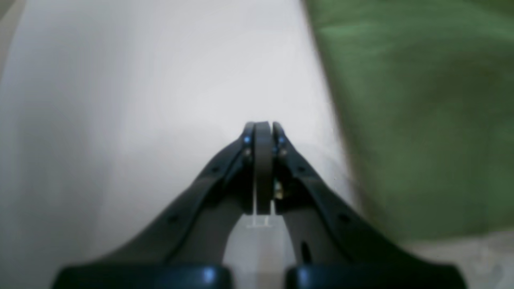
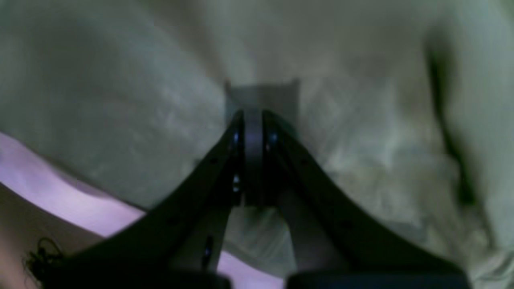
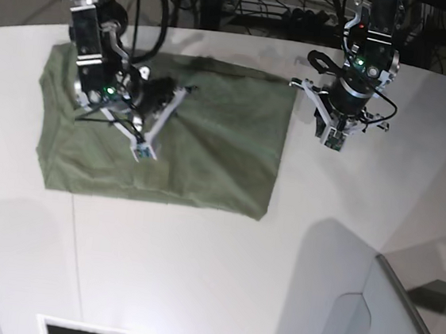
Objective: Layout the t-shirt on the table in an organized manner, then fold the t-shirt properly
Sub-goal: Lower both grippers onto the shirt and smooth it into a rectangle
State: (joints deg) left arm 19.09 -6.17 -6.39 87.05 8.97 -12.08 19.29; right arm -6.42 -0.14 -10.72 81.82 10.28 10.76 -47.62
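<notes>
On the table [image 3: 195, 276], the right claw [image 3: 145, 152] pinches the t-shirt [image 3: 217, 150]

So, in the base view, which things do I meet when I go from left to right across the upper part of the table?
t-shirt with the right gripper over it → bare strip of table → left gripper → more bare table, out to the right edge.

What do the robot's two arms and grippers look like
Both arms are black with silver-grey metal sections, small green indicator lights and looping black cables. The left gripper and right gripper each have dark, curved, tapering fingers with small shiny screws and grey inner pads.
</notes>
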